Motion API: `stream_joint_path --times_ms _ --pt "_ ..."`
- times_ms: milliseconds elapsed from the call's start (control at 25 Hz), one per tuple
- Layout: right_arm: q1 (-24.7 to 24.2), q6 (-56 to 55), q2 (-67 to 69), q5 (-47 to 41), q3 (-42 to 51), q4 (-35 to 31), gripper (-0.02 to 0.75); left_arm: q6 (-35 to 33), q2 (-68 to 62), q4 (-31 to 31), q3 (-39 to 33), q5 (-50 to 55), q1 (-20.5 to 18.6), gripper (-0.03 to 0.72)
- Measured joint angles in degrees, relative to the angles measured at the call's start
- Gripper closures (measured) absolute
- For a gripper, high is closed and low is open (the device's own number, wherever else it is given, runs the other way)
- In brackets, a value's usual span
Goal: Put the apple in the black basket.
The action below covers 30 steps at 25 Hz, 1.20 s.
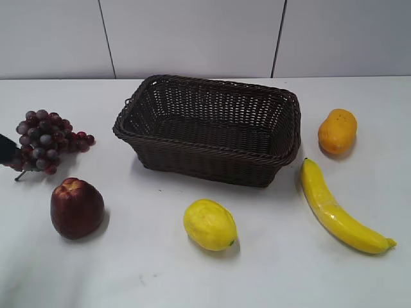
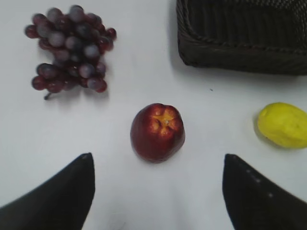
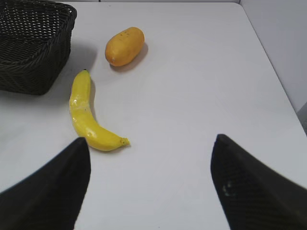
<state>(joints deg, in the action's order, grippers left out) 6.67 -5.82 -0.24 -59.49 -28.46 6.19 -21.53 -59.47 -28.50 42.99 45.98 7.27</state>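
My left jaws [image 2: 158,191] hang spread wide above the desk [image 2: 144,57], holding nothing, the wrist tilted down so the apple [image 2: 157,132] sits centred just ahead of the gap between the two tips. The apple stands on the desk with its dimpled top up, touching nothing. Beyond it to the left lie the grapes [image 2: 69,48]; the black basket [image 2: 242,36] sits ahead to the right, well apart from the apple, with a lemon [image 2: 283,124] near its front. My right jaws [image 3: 148,187] are also spread wide and empty, hovering over bare desk, a banana [image 3: 86,115] and an orange fruit [image 3: 124,45] ahead beside the basket.
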Motion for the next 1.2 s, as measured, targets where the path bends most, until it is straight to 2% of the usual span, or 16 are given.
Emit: stream_joint_path --times_ms 240,320,640,920,1080,1200 --pt "0.0 0.0 0.0 0.0 0.0 0.0 0.150 -0.9 -20.4 5.6 6.4 -2.6 10.2 0.073" --pt "0.0 0.0 0.0 0.0 0.0 0.0 0.150 -0.8 -25.9 6.8 8.2 -3.4 11.8 0.073" --pt "0.0 0.0 0.0 0.0 0.0 0.0 0.150 -0.6 -40.4 9.3 11.2 -5.2 12.0 0.076" --pt "0.0 0.0 0.0 0.0 0.0 0.0 0.150 -0.6 -41.2 9.6 13.0 -2.7 12.0 0.097" --pt "0.0 0.0 0.0 0.0 0.0 0.0 0.150 -0.6 -38.5 9.4 18.6 4.5 12.0 0.098" --pt "0.0 0.0 0.0 0.0 0.0 0.0 0.150 -0.6 -35.1 6.7 26.6 5.0 12.0 0.099"
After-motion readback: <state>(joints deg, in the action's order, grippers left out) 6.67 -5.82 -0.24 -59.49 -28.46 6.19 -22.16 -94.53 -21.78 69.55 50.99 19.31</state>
